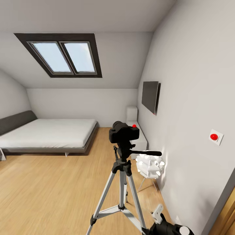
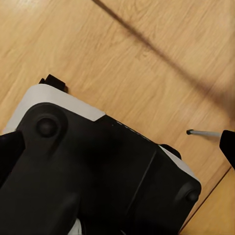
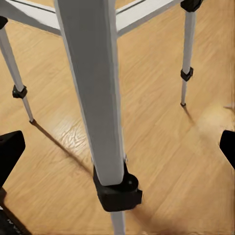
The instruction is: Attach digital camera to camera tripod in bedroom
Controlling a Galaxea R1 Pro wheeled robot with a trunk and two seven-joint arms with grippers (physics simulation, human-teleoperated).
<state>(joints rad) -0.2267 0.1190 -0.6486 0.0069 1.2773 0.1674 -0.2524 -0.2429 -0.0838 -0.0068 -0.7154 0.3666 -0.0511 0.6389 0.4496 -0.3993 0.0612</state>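
The black digital camera (image 1: pixel 124 132), red dot on top, sits on the head of the camera tripod (image 1: pixel 122 182), which stands on the wood floor straight ahead. Its pan handle (image 1: pixel 148 152) points right. My right arm (image 1: pixel 166 227) is low beside the tripod's near leg. In the right wrist view a silver tripod leg (image 3: pixel 98 98) rises close in front of the right gripper (image 3: pixel 117 149), whose jaws are open and empty. The left gripper (image 2: pixel 117 149) is open too, hanging over my own base (image 2: pixel 98 171) and the floor.
A white spiky globe lamp (image 1: pixel 150 164) stands just right of the tripod, against the wall. A low grey bed (image 1: pixel 49 133) lies at the left, a white cabinet (image 1: pixel 138 137) behind the camera, a wall TV (image 1: pixel 150 96) above. A door frame (image 1: pixel 225 209) edges the lower right.
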